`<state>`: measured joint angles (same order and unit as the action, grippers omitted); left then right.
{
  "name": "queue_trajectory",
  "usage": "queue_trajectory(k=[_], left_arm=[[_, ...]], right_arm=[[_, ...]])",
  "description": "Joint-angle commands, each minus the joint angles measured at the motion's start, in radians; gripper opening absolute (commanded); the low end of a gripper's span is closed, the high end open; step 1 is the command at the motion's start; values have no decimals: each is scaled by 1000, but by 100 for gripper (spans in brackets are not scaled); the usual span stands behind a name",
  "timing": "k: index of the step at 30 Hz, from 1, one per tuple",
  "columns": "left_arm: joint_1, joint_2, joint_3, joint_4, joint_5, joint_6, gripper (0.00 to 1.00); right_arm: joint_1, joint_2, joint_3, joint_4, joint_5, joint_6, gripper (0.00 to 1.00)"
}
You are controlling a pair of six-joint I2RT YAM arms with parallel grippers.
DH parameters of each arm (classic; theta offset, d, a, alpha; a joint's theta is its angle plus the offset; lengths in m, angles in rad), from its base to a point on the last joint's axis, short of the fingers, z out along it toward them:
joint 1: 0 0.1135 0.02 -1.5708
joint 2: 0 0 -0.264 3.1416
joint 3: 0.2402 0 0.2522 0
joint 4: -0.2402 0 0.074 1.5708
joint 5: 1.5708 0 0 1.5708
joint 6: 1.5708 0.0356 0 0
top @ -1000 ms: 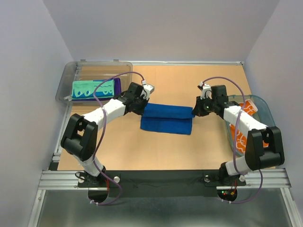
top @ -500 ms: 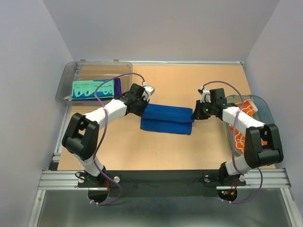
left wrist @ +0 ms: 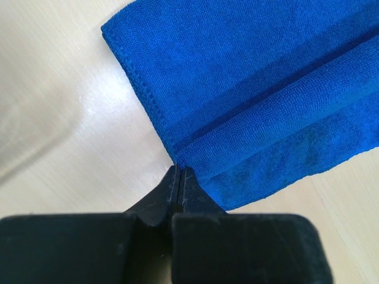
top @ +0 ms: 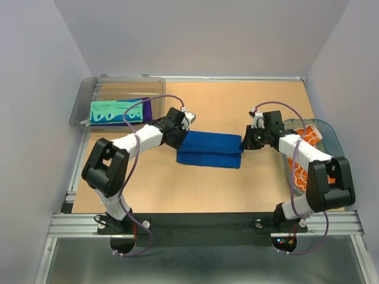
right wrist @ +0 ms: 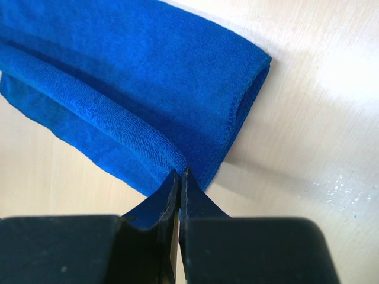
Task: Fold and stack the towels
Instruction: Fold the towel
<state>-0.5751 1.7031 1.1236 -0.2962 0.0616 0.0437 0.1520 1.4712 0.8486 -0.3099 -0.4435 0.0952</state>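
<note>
The left gripper fills the bottom of the frame, its two dark fingers pressed together with no gap between the tips. Right at those tips sits the end of a raised fold in the blue towel, pinched where the ridge meets the cloth's edge. From the jaws the towel spreads up and to the right, its stitched hem running away up-left. Pale wooden table shows left of the jaws.

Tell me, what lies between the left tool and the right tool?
The folded royal blue towel spans it, left tool and right tool pinching its ends; top view.
</note>
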Motion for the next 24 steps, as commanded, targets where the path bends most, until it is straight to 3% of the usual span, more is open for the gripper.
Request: queue_trajectory(k=[1,24], left_arm=[[-3,-49,36,-27,-34,-10,0],[-45,-49,-51,-12,-26,-93,0]], right_arm=[[0,-64,6,-9,12,12,1],[0,-12,-56,-28,-6,92,1]])
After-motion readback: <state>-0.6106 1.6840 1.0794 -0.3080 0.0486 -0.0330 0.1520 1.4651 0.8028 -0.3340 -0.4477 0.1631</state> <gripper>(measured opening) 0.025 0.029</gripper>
